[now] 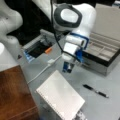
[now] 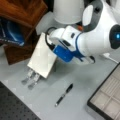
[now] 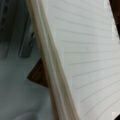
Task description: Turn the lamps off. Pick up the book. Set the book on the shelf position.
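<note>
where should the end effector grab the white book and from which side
Judging by its pose, the book is best gripped at its raised top edge, from above. It leans tilted on a stand, so that thin edge is free, and the end effector already hangs just above it. The flat cover looks too wide to span.

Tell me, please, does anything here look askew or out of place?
Yes. The book does not lie flat: it stands tilted, one edge raised off the table, propped on a support I cannot identify. The gripper is just above its upper edge. The pen lies loose nearby.
</note>
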### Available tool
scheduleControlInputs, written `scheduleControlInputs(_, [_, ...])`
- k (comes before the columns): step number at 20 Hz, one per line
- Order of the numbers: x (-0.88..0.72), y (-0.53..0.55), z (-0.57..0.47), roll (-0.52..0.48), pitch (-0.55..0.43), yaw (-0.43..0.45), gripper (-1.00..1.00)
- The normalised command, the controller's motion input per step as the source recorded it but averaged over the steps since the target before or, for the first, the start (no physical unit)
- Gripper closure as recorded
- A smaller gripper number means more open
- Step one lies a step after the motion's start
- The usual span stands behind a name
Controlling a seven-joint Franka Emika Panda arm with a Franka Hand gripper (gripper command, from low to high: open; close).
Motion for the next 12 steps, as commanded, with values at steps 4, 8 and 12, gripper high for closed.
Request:
scheduleControlInputs(4, [-0.09,0.05,-0.22,-0.637,-0.031,0.012,-1.0])
scheduleControlInputs(8, [-0.05,0.06,-0.3,-0.571,-0.002,0.079,-1.0])
scheduleControlInputs(12, [-0.01,0.03,-0.27,-0.446,-0.003,0.107,-1.0])
